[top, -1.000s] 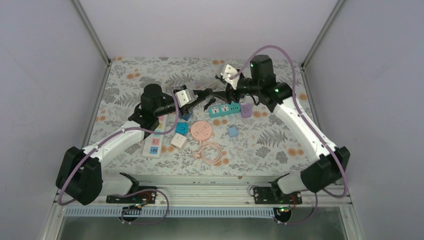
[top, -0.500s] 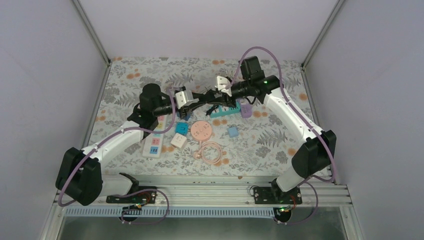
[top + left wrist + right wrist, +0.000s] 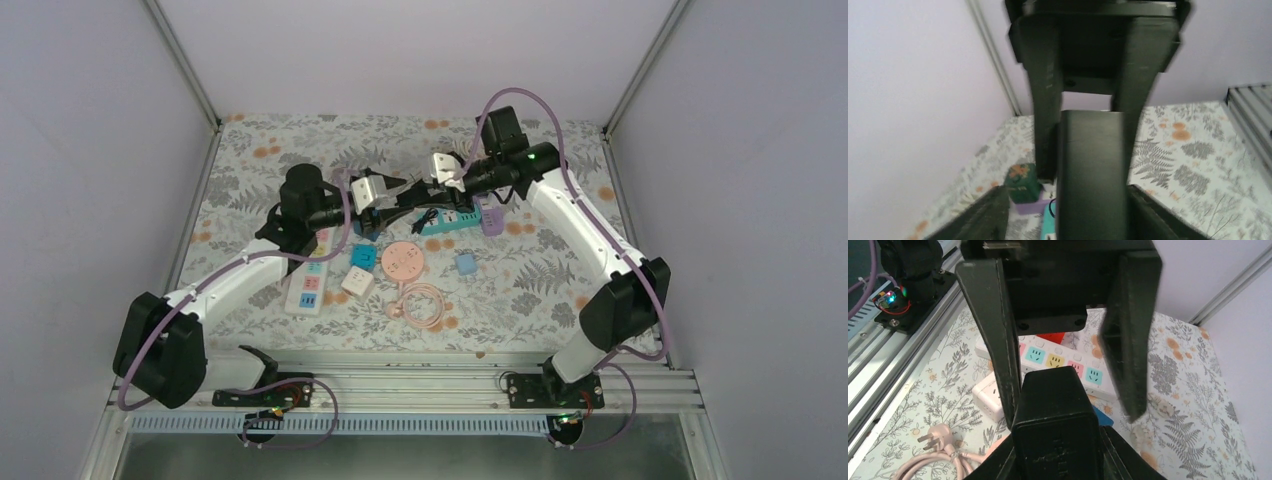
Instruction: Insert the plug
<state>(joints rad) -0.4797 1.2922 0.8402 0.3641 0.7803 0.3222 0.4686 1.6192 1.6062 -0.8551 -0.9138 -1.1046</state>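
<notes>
The plug (image 3: 413, 190) is a black block held in the air between the two arms, with a black cord trailing down to the mat. My right gripper (image 3: 432, 184) is shut on it. In the right wrist view its fingers press both sides of the plug (image 3: 1055, 430). My left gripper (image 3: 393, 189) is open around the same plug. In the left wrist view one finger stands clear of the plug (image 3: 1091, 175), the other is still right beside it. The teal power strip (image 3: 449, 218) lies just below the hand-over.
A white power strip (image 3: 309, 277) with coloured sockets lies by the left arm. A pink round socket (image 3: 402, 260), a white cube (image 3: 357, 281), blue cubes (image 3: 466, 263), a purple block (image 3: 492, 221) and a coiled pink cable (image 3: 422, 303) are scattered mid-table.
My right gripper swung left to the plug held by the left gripper and shut on it. The left jaws have opened off the plug.
</notes>
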